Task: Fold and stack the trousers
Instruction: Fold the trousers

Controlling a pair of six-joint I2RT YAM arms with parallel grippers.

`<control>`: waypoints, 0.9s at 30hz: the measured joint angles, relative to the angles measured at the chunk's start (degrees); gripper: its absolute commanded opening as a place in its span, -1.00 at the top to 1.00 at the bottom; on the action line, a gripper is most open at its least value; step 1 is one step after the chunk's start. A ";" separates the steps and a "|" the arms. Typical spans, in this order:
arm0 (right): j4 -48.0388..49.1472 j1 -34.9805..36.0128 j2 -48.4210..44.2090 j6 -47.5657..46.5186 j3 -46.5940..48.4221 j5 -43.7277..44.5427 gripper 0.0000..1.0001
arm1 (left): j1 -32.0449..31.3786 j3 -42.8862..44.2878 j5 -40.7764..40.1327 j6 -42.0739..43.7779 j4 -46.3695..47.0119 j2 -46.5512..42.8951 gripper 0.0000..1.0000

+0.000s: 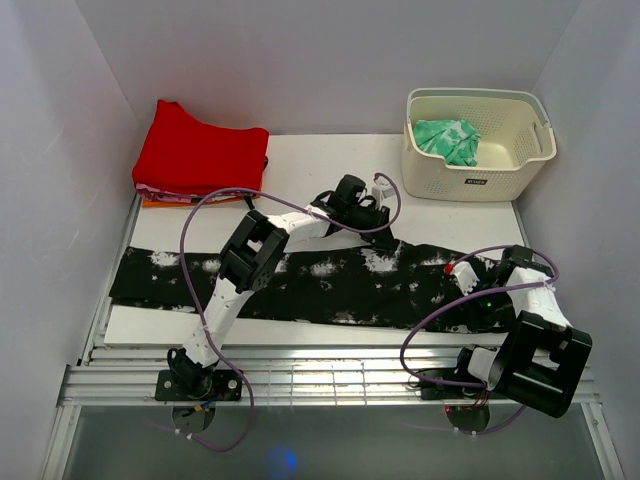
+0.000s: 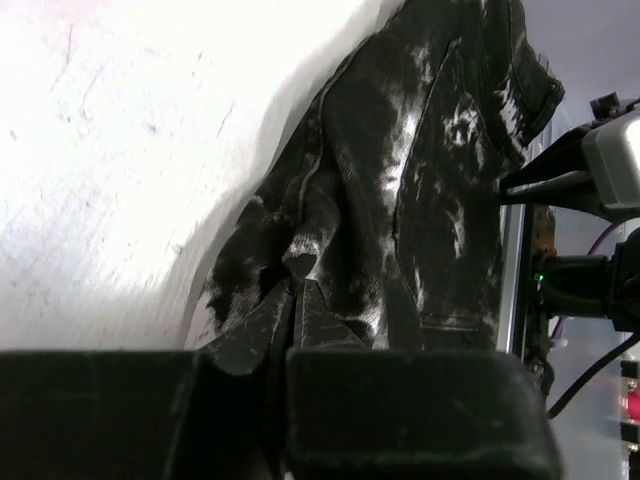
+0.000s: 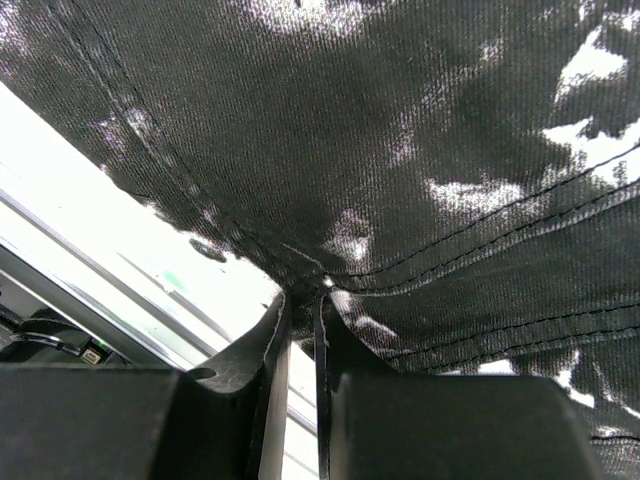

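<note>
Now your left fingers (image 2: 330, 390) pinch the trousers (image 1: 330, 285) at their far edge; your right fingers (image 3: 250, 360) clamp them near the tabletop's (image 1: 330, 165) front edge.

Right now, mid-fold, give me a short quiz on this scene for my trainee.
1. True or false: the long black white-splattered fabric trousers lie folded inside the cream plastic basket.
2. What is the right tool shut on? A) the basket's rim B) the trousers' edge C) nothing
3. Fill in: the folded red garment sits at the far ___ corner of the white table.
Key: 1 false, they lie spread across the table; 2 B; 3 left.
</note>
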 measured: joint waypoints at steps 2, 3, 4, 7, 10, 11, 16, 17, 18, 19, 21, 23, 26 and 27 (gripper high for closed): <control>0.02 0.00 0.00 -0.02 0.00 0.02 0.84 | -0.02 0.00 -0.13 -1.31 1.64 -0.02 1.00; 0.02 0.02 0.00 -0.04 0.00 0.04 0.84 | -0.02 0.00 -0.44 -1.64 2.60 -0.02 1.00; 0.02 0.02 0.00 -0.07 0.00 0.07 0.84 | 0.04 -0.17 -1.29 -2.14 3.54 -0.02 1.00; -0.02 0.07 -0.02 -0.26 0.00 0.20 0.84 | 0.85 -2.36 -5.18 -4.20 7.10 -0.33 1.00; 0.07 0.13 -0.70 -0.70 -0.39 0.26 0.84 | 1.97 -3.10 -8.81 -5.66 8.50 -0.35 1.00; 0.13 0.20 -1.11 -0.90 -0.57 0.31 0.84 | 2.38 -3.04 -9.53 -5.92 8.76 -0.33 1.00; 0.28 0.35 -2.12 -1.60 -1.07 0.35 0.85 | 2.89 -1.55 -11.15 -4.87 7.54 -0.31 0.95; 0.28 0.35 -2.19 -1.60 -1.07 0.35 0.84 | 2.89 -1.11 -11.10 -4.20 7.06 -0.26 0.68; 0.26 0.35 -2.21 -1.60 -1.07 0.35 0.84 | 2.89 -0.50 -10.67 -3.37 6.40 -0.04 0.07; 0.20 0.35 -2.23 -1.57 -0.94 0.33 0.62 | 2.89 0.28 -10.32 -2.38 5.88 0.13 -0.39; 0.02 0.35 -1.84 -1.46 -0.37 0.72 0.38 | 3.39 1.57 -11.23 -0.87 5.86 0.17 -0.95; 0.24 0.31 -0.02 -1.22 1.64 1.66 -0.01 | 4.61 2.95 -11.19 0.35 6.01 0.02 -0.96; -0.04 0.11 4.70 0.00 6.78 2.93 -0.27 | 6.51 4.00 -12.55 4.24 4.02 -1.27 -0.96; -0.74 0.00 6.14 0.44 9.99 2.80 -0.35 | 6.97 4.00 -13.11 5.35 2.78 -2.01 -0.96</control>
